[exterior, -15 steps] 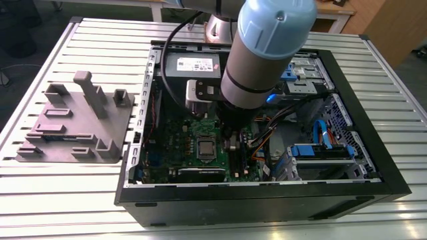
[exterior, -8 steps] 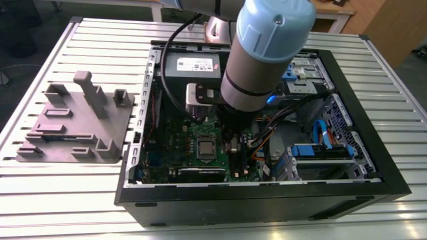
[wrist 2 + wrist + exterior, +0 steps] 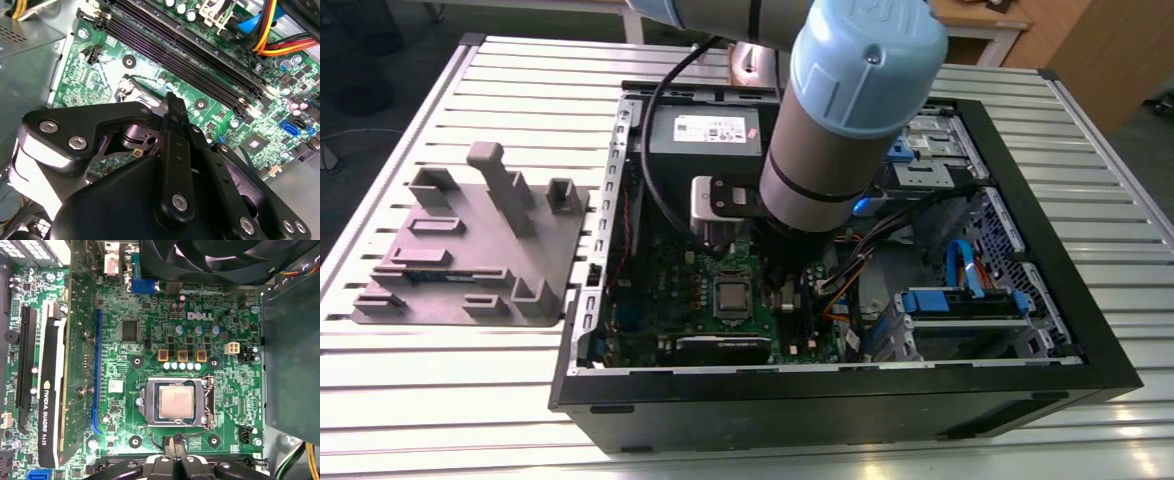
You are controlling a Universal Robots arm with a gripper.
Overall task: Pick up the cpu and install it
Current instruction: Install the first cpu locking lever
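in the first wrist view we see the cpu [image 3: 176,401] lying flat inside the socket [image 3: 176,402] on the green motherboard [image 3: 150,330]. the gripper [image 3: 173,444] hangs just beside the socket's edge, its fingers pressed together on nothing. in the exterior view the arm [image 3: 834,130] reaches down into the open computer case [image 3: 1067,300].
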